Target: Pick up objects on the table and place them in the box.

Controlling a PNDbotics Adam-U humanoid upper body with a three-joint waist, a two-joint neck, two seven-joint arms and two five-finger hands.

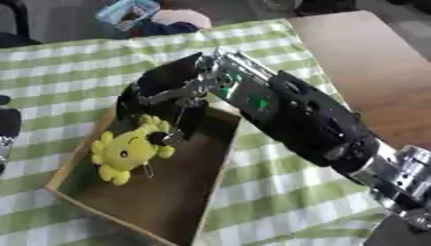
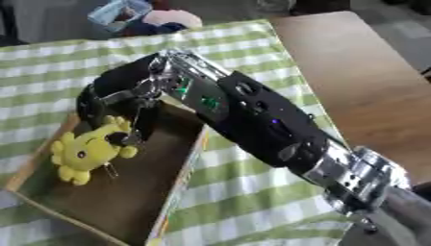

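A yellow plush toy [image 1: 124,153] with a small face is held in my right hand over the cardboard box [image 1: 215,158]. My right arm comes in from the lower right and crosses over the box. My right hand [image 1: 160,91] hangs over the toy's upper end with its fingers [image 1: 174,136] curled down onto the top of the toy and the thumb on the other side. A dark part of my left hand [image 1: 6,126] shows at the left edge of the left eye view only; its shape is hidden.
The box lies on a green and white checked cloth [image 1: 286,192]. Bare wooden tabletop [image 1: 379,72] runs along the right. At the far edge lie a clear blue packet [image 1: 126,12] and a pink and dark blue soft object [image 1: 177,21].
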